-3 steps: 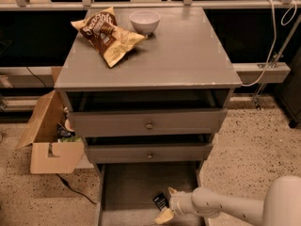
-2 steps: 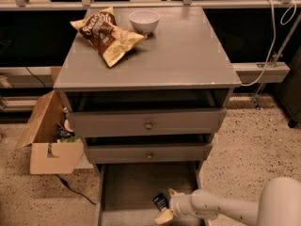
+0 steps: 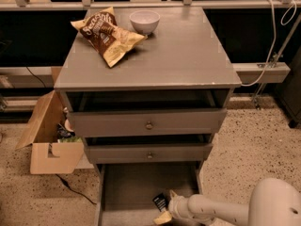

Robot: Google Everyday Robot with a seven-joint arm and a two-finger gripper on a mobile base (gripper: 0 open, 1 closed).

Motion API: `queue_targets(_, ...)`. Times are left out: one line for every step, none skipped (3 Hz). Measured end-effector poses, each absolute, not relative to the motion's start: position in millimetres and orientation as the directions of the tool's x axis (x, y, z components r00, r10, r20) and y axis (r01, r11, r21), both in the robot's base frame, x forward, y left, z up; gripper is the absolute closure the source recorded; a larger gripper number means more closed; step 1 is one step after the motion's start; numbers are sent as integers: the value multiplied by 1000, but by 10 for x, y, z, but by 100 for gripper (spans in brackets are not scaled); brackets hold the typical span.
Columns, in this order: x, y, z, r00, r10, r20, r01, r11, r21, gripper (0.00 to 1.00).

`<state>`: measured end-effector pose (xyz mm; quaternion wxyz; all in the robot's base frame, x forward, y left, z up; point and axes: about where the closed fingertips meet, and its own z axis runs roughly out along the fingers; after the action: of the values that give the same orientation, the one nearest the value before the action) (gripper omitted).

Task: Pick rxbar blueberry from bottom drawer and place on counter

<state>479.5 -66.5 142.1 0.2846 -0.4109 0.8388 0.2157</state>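
— Where is your pincer?

— My gripper is low in the bottom drawer, near its right front corner. My pale arm reaches in from the right edge of the view.

— Is it spread or pinching?

— It is spread. It sits right against the bar, but it does not grip it.

— And the bar itself?

— The rxbar blueberry lies on the drawer's grey floor, dark wrapper up, just beside my gripper on its left side. It is tilted a little against the drawer's edges. The rest of the drawer floor, to the left, is bare grey.

— What about the counter?

— The counter is above me, broad and grey. A brown-and-yellow chip bag lies at its back left, and a white bowl stands just beside the bag, to its right.

— The other drawers?

— The top drawer and the middle drawer, each with a round knob, are both pulled out a little, less far than the bottom one.

— Anything on the floor?

— An open cardboard box stands left of the cabinet on speckled flooring.
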Motion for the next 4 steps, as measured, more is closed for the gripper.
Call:
queue_targets(4854,-610,1255,-504,-572,-647,-806,581,114,0)
queue_targets(4916,-537,1121,-506,-575,-643,-805,583,111,0)
queue_targets(4936,-507,1059,-508,-576,-641,-805,583,114,19)
queue_targets(4932,-578,1035,-503,-577,-643,-803,588,101,43)
